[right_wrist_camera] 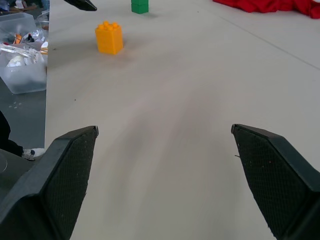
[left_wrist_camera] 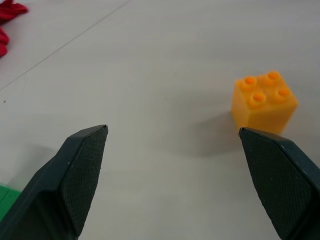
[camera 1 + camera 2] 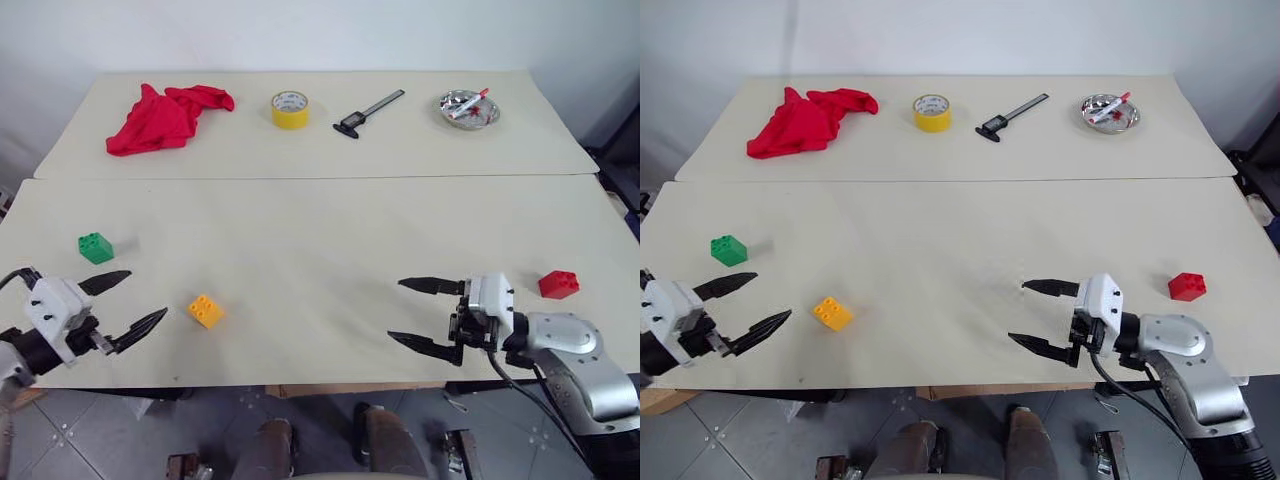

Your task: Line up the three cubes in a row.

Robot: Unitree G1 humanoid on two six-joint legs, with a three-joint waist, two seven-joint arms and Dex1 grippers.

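Three studded cubes lie spread over the near table. The green cube is at the left, the orange-yellow cube sits nearer the front edge, and the red cube is far right. My left gripper hovers open just left of the orange-yellow cube, pointing toward it, nothing between its fingers. My right gripper is open too, pointing left over bare table, with the red cube behind its wrist. In the right wrist view the orange-yellow cube and green cube stand far ahead.
On the far table lie a red cloth, a yellow tape roll, a caliper and a metal dish holding a pen. A seam divides the two tables. Clear plastic boxes sit beyond the table edge.
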